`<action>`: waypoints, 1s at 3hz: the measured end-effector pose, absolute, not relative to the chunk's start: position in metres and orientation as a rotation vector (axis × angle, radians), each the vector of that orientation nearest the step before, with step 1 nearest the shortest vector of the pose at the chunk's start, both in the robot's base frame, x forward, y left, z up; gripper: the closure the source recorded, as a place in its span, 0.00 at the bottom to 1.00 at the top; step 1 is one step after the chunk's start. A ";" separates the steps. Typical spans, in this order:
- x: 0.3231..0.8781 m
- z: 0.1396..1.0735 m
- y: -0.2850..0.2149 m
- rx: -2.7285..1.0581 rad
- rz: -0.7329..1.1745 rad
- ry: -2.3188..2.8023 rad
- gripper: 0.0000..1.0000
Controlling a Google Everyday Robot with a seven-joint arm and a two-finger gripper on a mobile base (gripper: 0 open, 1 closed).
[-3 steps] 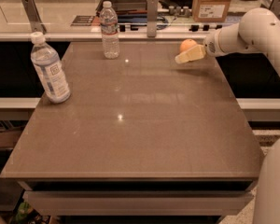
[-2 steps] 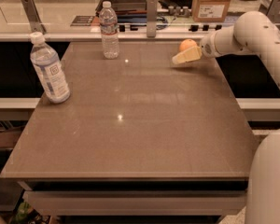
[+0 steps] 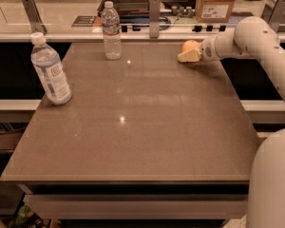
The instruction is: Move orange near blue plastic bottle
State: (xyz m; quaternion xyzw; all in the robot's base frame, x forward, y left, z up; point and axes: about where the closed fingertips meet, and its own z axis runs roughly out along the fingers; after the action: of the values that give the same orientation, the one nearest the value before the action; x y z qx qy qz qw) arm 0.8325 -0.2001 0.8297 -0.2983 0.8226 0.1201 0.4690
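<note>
Orange (image 3: pixel 191 45): one, at claw (image 3: pixel 189 56) far right, grip unclear; one blue plastic bottle (image 3: pixel 51 70) left; one clear bottle (image 3: pixel 111 31) back.

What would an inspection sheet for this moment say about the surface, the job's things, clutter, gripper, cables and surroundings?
Surface: brown tabletop, glossy, with light reflections.
Job's things: orange at the far right corner, right by the gripper; blue plastic bottle standing near the left edge, white cap on. The two are far apart, across the table's width.
Clutter: one slim clear bottle upright near the far edge.
Gripper: gripper low over the far right corner, just in front of the orange; whether it holds the orange cannot be told.
Cables: some behind the table, near the metal post.
Surroundings: pale counter behind the table, with a cardboard box and a metal post.
</note>
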 end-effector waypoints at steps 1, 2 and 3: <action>0.833 0.827 -0.197 -0.735 0.299 2.019 0.65; 0.834 0.824 -0.194 -0.738 0.303 2.021 0.87; 0.834 0.822 -0.192 -0.741 0.307 2.023 1.00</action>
State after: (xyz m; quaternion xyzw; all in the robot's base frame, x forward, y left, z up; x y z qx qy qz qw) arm 0.8342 -0.1918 0.8220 -0.3017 0.8233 0.1250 0.4643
